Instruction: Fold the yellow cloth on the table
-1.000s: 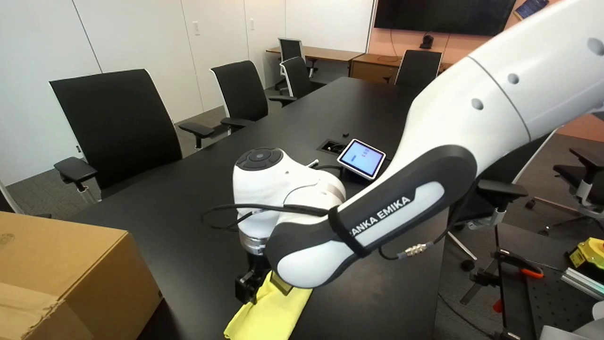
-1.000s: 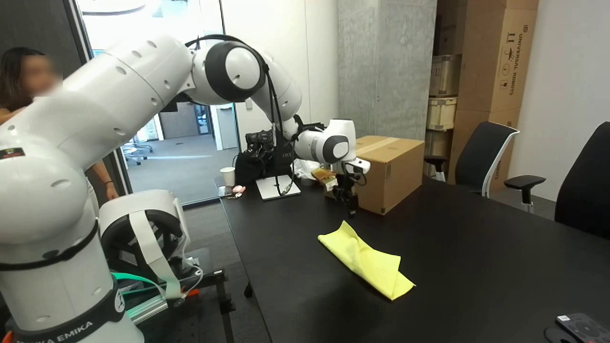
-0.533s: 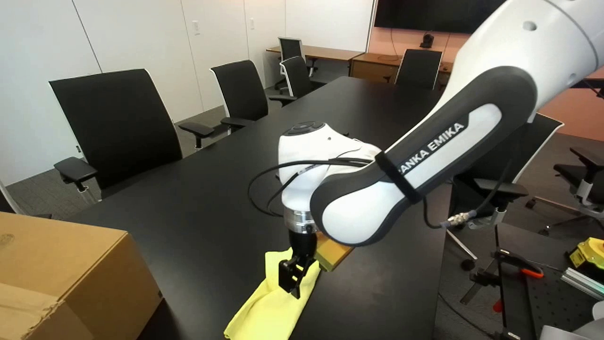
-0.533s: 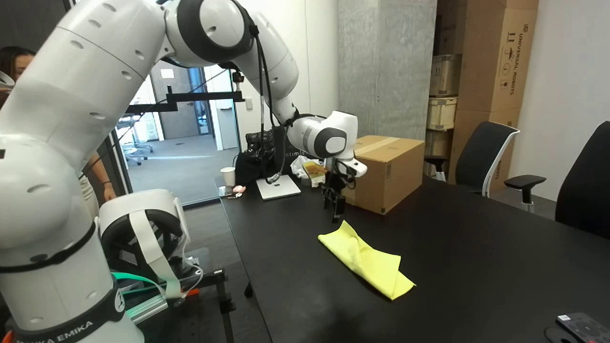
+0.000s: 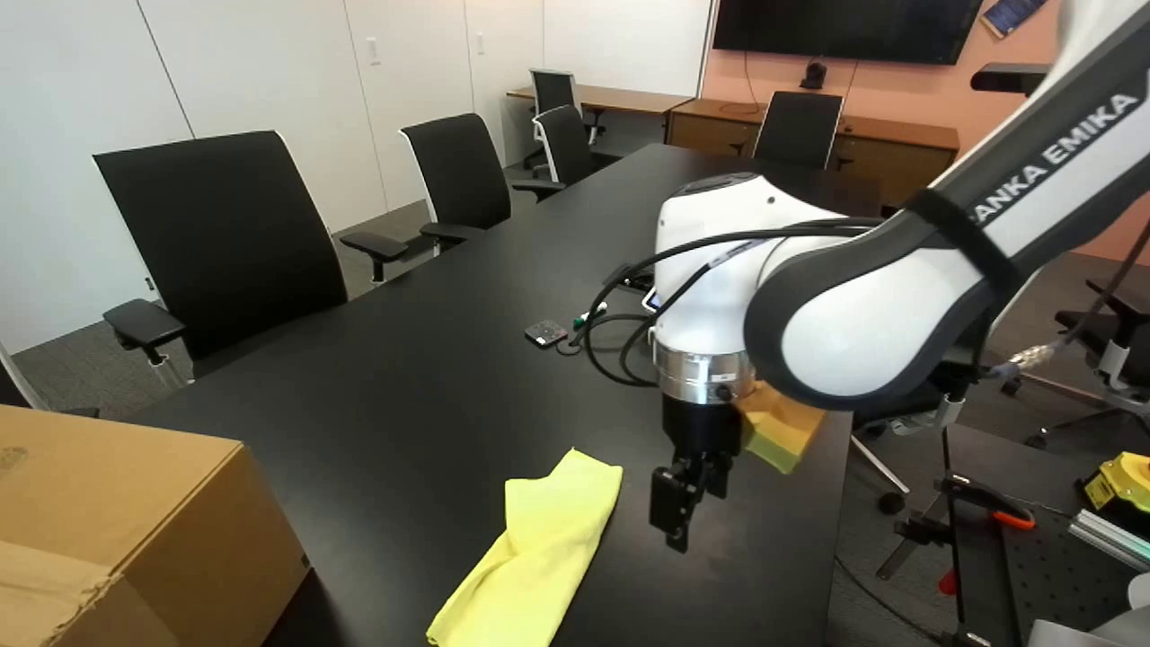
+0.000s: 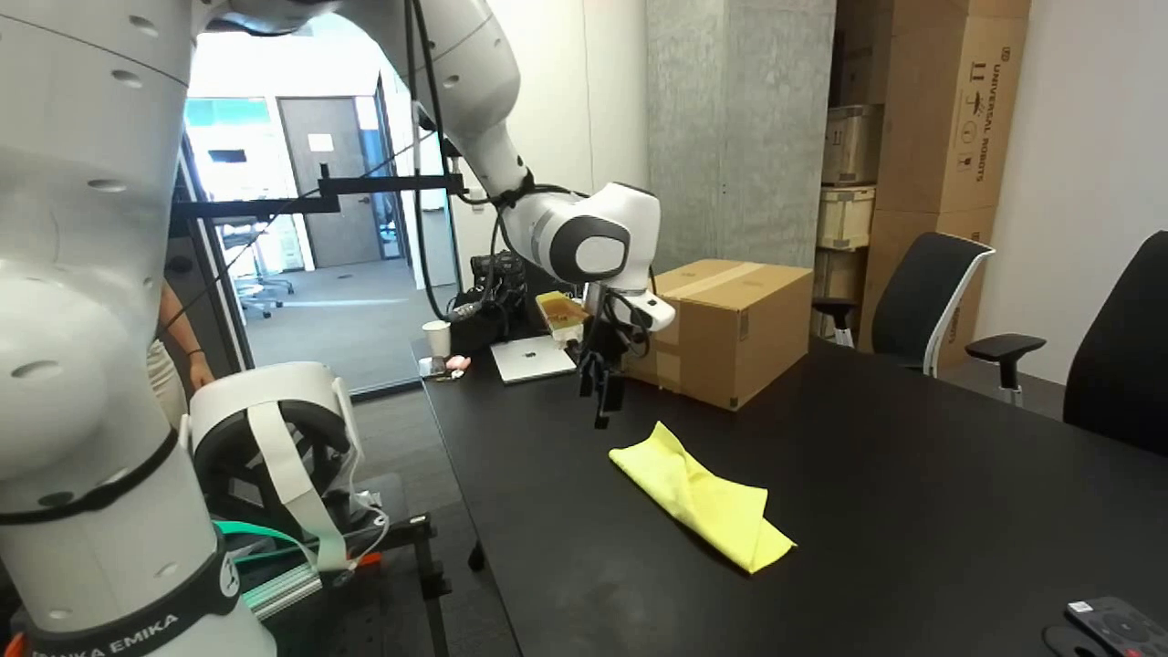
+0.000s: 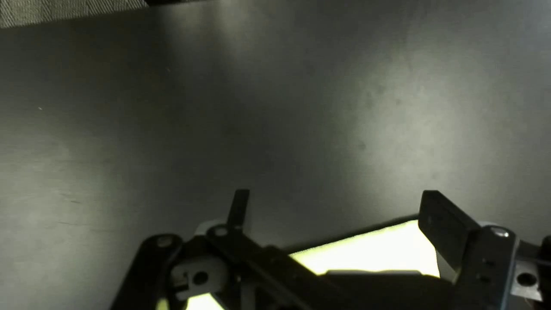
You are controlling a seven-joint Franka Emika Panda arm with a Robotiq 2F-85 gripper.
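- Table [image 5: 422, 431] is a big dark slab, smooth and fairly matte. Up close in the wrist view it picks up hazy pale glare, plus a few tiny scratches and specks.
- Cardboard box [image 6: 757, 356] is plain brown and blocky with crisp corners, and a paler strip of tape [image 6: 718, 281] runs along the top.
- Concrete pillar [image 6: 716, 119] at the back is grey, flat-faced and kinda mottled.
- Robot arm [image 5: 880, 332] is all rounded white shells with dark grey trim, with a shiny metal ring [image 5: 705, 373] at the wrist.
- Gripper [image 7: 335, 202] is black and angular, and its fingers [image 7: 445, 226] are spread well apart. Through the gap you get dark tabletop and a bit of the yellow cloth [image 5: 548, 548].
- In both exterior views the gripper sits off to the side of the cloth, near it but not touching.
- Cloth lies on the table as a long, soft, rumpled strip, bright yellow. The layers overlap with a diagonal crease, edges don't line up, and pointy corners poke out at the ends.
- In the wrist view it's blown out to nearly white with a yellowish edge, and the gripper covers part of it.
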